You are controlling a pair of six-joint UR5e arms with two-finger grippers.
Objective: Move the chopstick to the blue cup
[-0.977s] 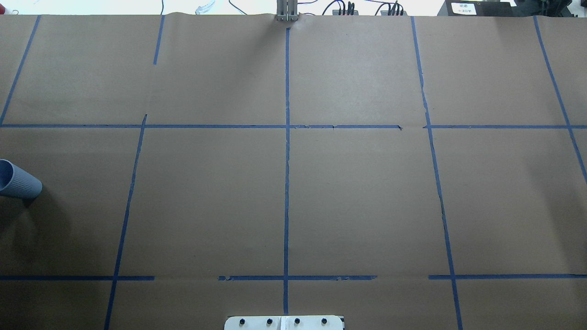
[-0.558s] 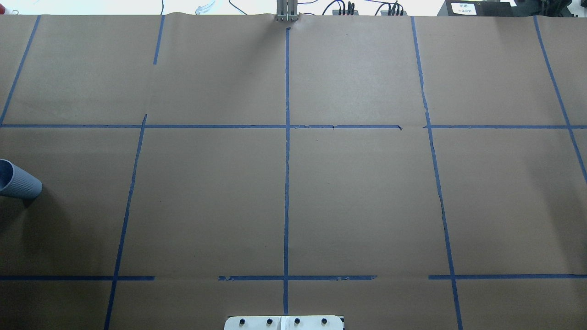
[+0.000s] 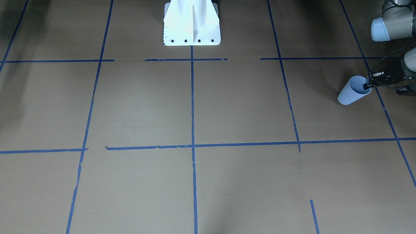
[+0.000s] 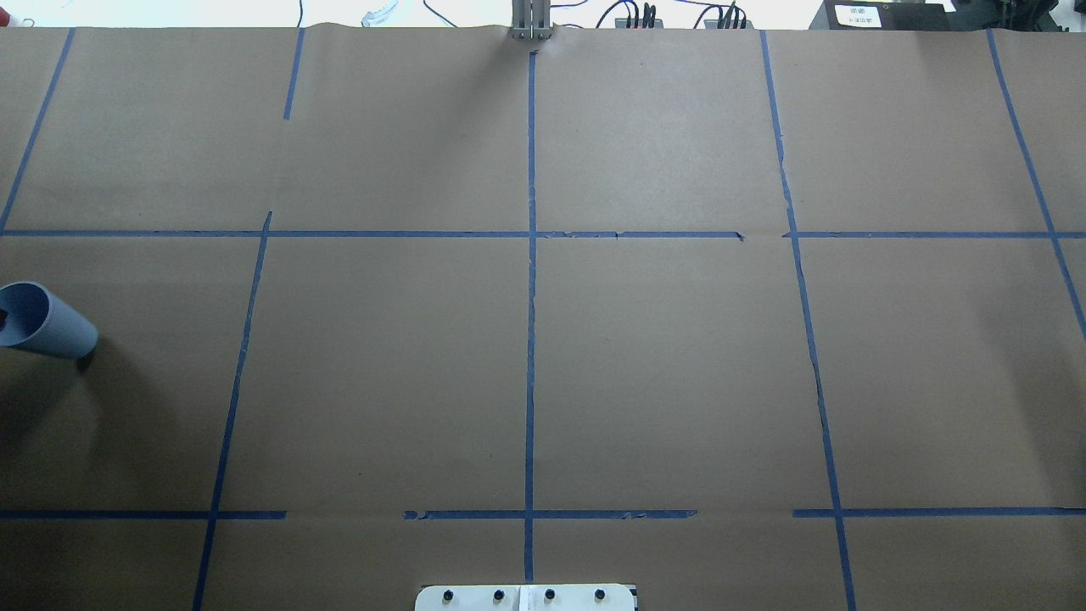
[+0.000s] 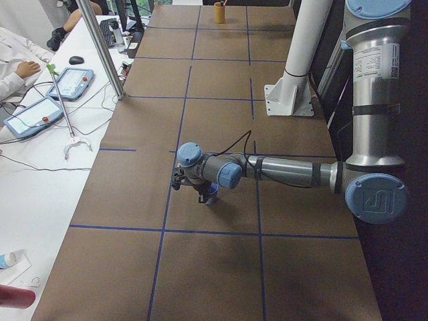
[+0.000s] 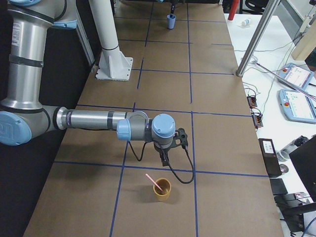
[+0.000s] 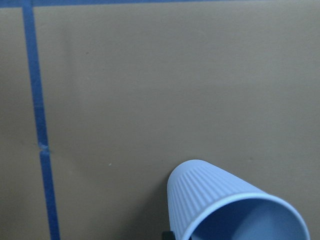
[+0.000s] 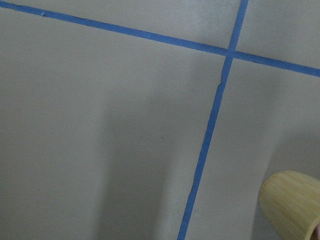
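Note:
The blue cup (image 3: 352, 93) is tilted at the table's left end, its rim toward my left gripper (image 3: 369, 85), which is shut on that rim. The cup also shows in the overhead view (image 4: 49, 322), the left wrist view (image 7: 225, 205) and the exterior left view (image 5: 211, 196). A pale pink chopstick (image 6: 156, 183) leans in a tan cup (image 6: 161, 190) at the right end. My right gripper (image 6: 169, 148) hangs just behind and above that cup. It is open. The right wrist view shows only the tan cup (image 8: 292, 202).
Brown paper with blue tape lines (image 4: 530, 339) covers the table. The white robot base (image 3: 191, 29) stands at the near middle edge. A metal pole (image 5: 107, 50) and operators' tablets (image 5: 70, 83) are at the far side.
The blue cup has shifted a little right and away from the robot, and its open mouth now shows more.

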